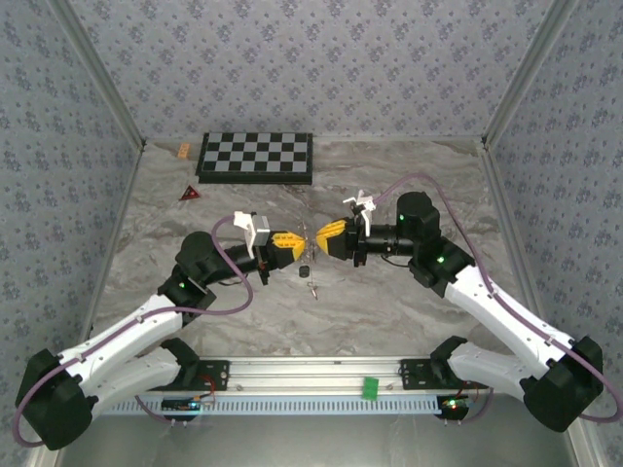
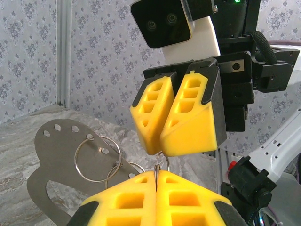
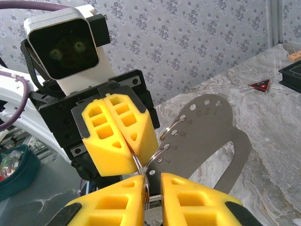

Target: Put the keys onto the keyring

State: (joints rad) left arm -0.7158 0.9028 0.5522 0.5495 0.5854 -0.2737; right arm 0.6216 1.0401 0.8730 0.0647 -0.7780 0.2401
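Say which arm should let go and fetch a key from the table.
Left, probably: the left tool pinches the keyring, the right is closing on it, and the keys lie nearest the left tool, farther from the right tool.

Yellow, grey and black all around

The bright yellow foam gripper fingers (image 1: pixel 284 239) sit over a grey swirly marble table (image 1: pixel 389 302). Far off lies a black-and-white checked board (image 1: pixel 256 157), with a small red triangle (image 1: pixel 190 194) at left. Walls (image 1: pixel 292 58) are blue-grey with flowers.

Both arms stretched inward, wrists level, tips nearly touching mid-air. L hand (image 1: pixel 297 241) has yellow fingers pressed together. R hand (image 1: pixel 321 238) fingers show a narrow gap btwn them.
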